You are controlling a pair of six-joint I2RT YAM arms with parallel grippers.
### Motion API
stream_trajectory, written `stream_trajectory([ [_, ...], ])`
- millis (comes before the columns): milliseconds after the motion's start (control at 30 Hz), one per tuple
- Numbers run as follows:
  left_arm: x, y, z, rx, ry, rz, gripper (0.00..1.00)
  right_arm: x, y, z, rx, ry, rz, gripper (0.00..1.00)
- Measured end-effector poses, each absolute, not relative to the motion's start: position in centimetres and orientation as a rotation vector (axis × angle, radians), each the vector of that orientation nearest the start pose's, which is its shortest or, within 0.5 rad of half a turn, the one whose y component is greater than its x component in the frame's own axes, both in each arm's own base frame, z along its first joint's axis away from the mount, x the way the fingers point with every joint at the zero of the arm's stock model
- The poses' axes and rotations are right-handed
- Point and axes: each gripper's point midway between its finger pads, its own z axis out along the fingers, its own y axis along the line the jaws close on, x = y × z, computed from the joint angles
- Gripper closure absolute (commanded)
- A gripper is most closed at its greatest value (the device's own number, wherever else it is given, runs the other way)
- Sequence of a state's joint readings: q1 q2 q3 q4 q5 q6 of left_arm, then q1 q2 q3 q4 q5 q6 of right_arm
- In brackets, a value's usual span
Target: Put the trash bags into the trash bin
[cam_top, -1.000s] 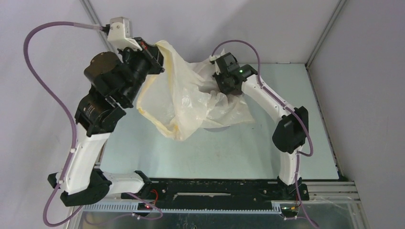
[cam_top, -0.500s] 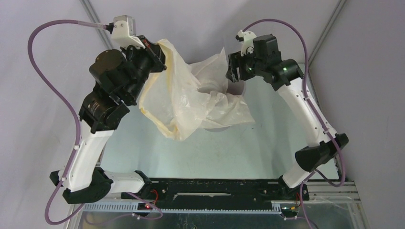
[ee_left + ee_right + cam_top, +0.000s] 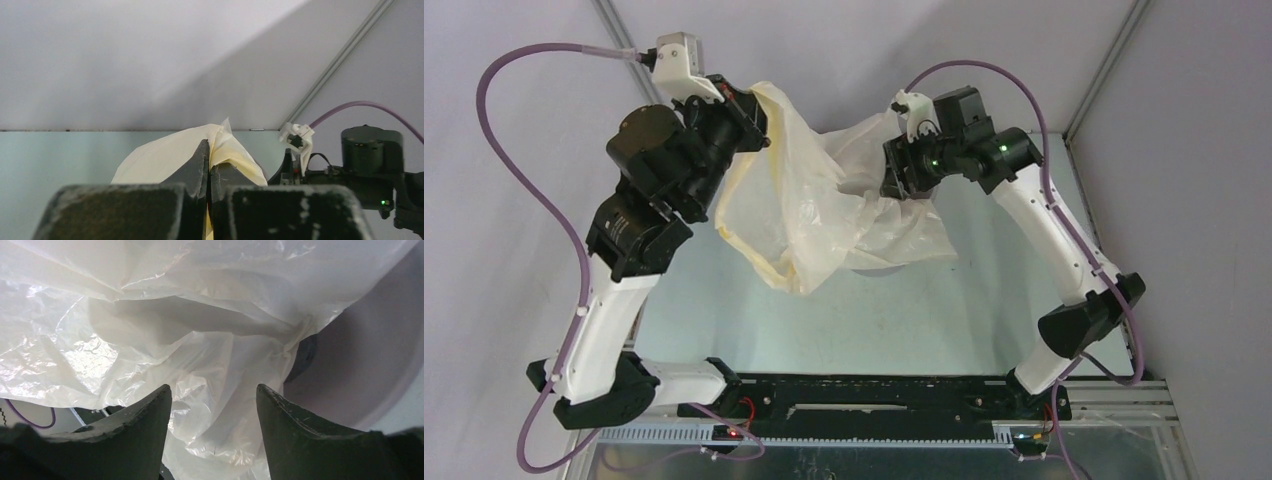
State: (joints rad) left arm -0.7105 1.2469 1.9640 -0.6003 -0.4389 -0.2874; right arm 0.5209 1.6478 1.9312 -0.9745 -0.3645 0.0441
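**Stock count, items on view**

Translucent pale yellow-cream crinkly plastic trash bag (image 3: 824, 200): one.
Light grey round plastic trash bin (image 3: 365, 365): one.
White-and-black jointed robot arms (image 3: 604, 330): two.
Black two-finger claws: two, left claw (image 3: 209, 150) and right claw (image 3: 212, 390).
Purple cables (image 3: 504, 150): two.
Pale green tabletop (image 3: 874, 320): one.

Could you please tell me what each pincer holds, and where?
Left pincer pinches the crinkly pale yellow plastic bag by a raised edge; right pincer is open, holding nothing.
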Motion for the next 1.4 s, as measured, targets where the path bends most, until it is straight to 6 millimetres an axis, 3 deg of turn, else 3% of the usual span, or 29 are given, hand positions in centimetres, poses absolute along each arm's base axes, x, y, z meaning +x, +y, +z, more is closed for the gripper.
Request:
stream_trajectory([
  [167,28.2,-15.9,55.8,-0.053,1.479,-0.495,0.98,32.7,27.4,29.8,-0.772,2.240,0.713,0.48],
  [233,28.1,-15.7,55.8,-0.054,1.475,-0.496,0.98,32.7,27.7,28.9,-0.783,2.265,0.713,0.64],
  [300,28.0,-15.6,55.8,-0.055,1.472,-0.497,0.98,32.6,27.8,28.2,-0.792,2.287,0.712,0.94],
  [333,27.9,-15.5,55.8,-0.057,1.470,-0.497,0.98,32.5,27.9,27.8,-0.790,2.301,0.713,1.00],
  [500,28.0,-15.1,55.9,-0.077,1.468,-0.482,0.98,33.1,27.8,26.7,-0.776,2.343,0.689,1.00],
  [767,28.6,-14.6,55.5,-0.113,1.478,-0.454,0.99,37.9,27.0,24.4,-0.687,2.383,0.468,1.00],
  [933,29.7,-14.9,54.5,-0.123,1.507,-0.436,0.99,39.6,27.1,20.1,-0.683,2.467,0.358,1.00],
  [1067,30.6,-15.3,52.3,-0.114,1.557,-0.416,0.99,39.8,27.7,16.1,-0.711,2.546,0.309,1.00],
  [1167,31.4,-15.7,49.9,-0.105,1.612,-0.406,0.99,39.6,28.0,14.2,-0.733,2.585,0.284,1.00],
  [1267,32.2,-16.1,47.7,-0.101,1.663,-0.395,0.99,39.4,28.2,13.7,-0.743,2.599,0.273,0.96],
  [1400,32.8,-15.9,46.3,-0.105,1.697,-0.388,0.99,39.6,27.8,14.5,-0.723,2.585,0.271,0.76],
])
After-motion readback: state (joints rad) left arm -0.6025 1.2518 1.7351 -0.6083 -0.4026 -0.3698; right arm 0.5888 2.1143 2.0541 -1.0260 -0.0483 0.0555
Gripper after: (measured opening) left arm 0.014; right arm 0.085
